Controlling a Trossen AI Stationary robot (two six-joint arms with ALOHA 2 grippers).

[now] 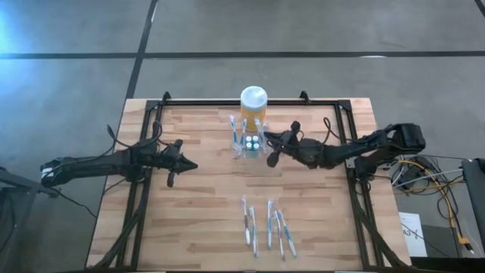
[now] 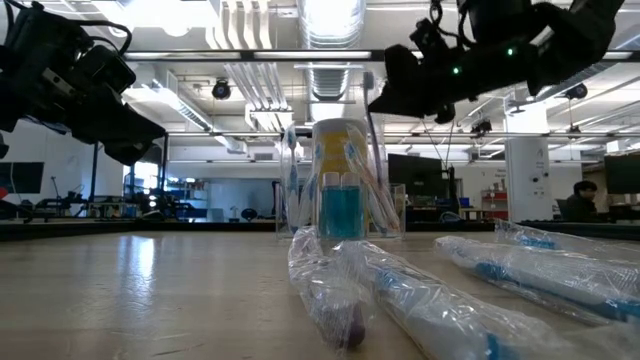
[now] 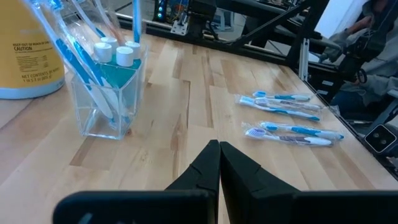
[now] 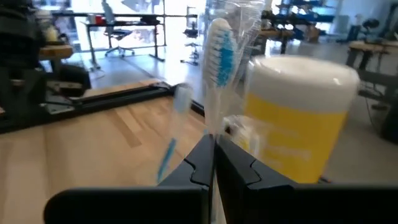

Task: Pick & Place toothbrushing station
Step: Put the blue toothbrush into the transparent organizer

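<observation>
Wooden slat table (image 1: 189, 220), workshop floor all around it, and the toothbrushing station (image 1: 249, 144) sits toward the far middle, touching or just in front of the yellow jar (image 1: 253, 110) with the white lid. It's a small clear plastic holder with wrapped toothbrushes sticking up and four little capped bottles of blue liquid inside.

My guess on handling: light, stiff, thin-walled, slick plastic, and top-heavy with those brushes, so it'll tip or slide if nudged. I'd pinch one bare side wall near the rim, away from the brushes, and lift straight up.

Right gripper (image 1: 273, 157) is just beside the station, fingers pressed together, holding a wrapped toothbrush as far as I can tell. Left gripper (image 1: 182, 165) waits well off to the station's other side, also closed but empty. Spare wrapped toothbrushes (image 1: 267, 225) lie nearer the front edge.
</observation>
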